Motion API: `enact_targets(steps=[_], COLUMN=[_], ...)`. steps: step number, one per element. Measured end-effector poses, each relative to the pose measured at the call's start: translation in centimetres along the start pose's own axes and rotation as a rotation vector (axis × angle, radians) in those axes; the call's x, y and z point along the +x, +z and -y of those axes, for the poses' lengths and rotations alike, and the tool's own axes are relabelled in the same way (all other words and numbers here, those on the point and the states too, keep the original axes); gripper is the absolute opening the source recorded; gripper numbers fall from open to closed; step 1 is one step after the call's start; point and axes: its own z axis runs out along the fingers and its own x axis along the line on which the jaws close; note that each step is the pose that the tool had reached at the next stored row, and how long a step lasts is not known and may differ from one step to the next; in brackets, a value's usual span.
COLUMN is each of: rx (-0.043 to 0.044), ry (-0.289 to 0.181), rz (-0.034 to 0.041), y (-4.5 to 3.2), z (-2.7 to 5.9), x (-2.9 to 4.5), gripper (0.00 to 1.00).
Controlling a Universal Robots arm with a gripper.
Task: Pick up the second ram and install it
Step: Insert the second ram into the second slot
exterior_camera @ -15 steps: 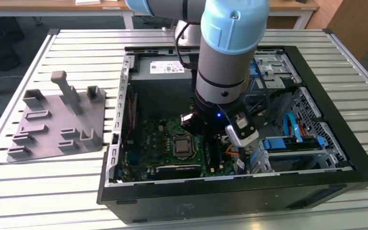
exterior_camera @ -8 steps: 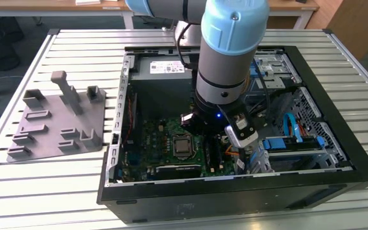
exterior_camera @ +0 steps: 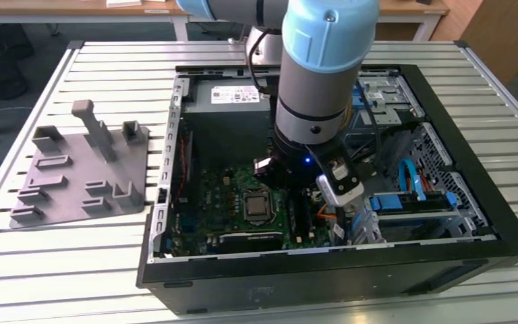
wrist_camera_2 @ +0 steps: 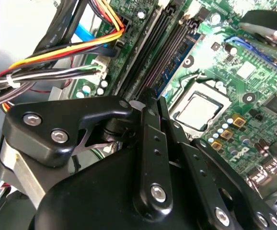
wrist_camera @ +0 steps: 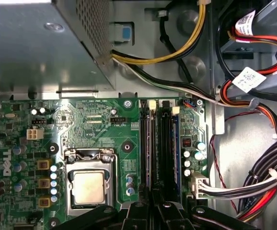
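Note:
The open computer case (exterior_camera: 475,223) lies on a slatted table, and my arm (exterior_camera: 318,101) reaches down into it over the green motherboard (exterior_camera: 232,196). In both wrist views my gripper (wrist_camera_2: 155,98) (wrist_camera: 153,203) sits over the long memory slots beside the CPU socket (wrist_camera: 88,187). Its fingers are close together on a thin board seen edge-on, the second ram (wrist_camera: 151,143) (wrist_camera_2: 145,72), which stands along one slot. Another stick with a blue edge (wrist_camera: 176,143) stands two slots over. The part of the ram under the fingers is hidden.
The grey power supply (wrist_camera: 33,48) borders the slots' far end. Bundled cables (wrist_camera: 263,182) run close beside the slots. A drive cage with blue cables (exterior_camera: 421,196) fills the case's side at the exterior view's right. A grey fixture plate (exterior_camera: 79,169) lies outside the case, at the left.

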Motion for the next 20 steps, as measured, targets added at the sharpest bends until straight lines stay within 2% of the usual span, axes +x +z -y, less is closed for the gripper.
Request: enact_targets(steps=[5,14,17,20], rx=[0.0002,0.0006,0.0005,0.0004], ry=[0.0,0.004,0.004,0.004], rz=[0.0,0.0001,0.0003,0.0001], y=[-0.03,-0.07,-0.29,-0.86], z=[0.69,0.54,0.5,0.45], x=[-0.02,-0.13,-0.2,-0.22], gripper=[0.14,0.14,0.14,0.14])
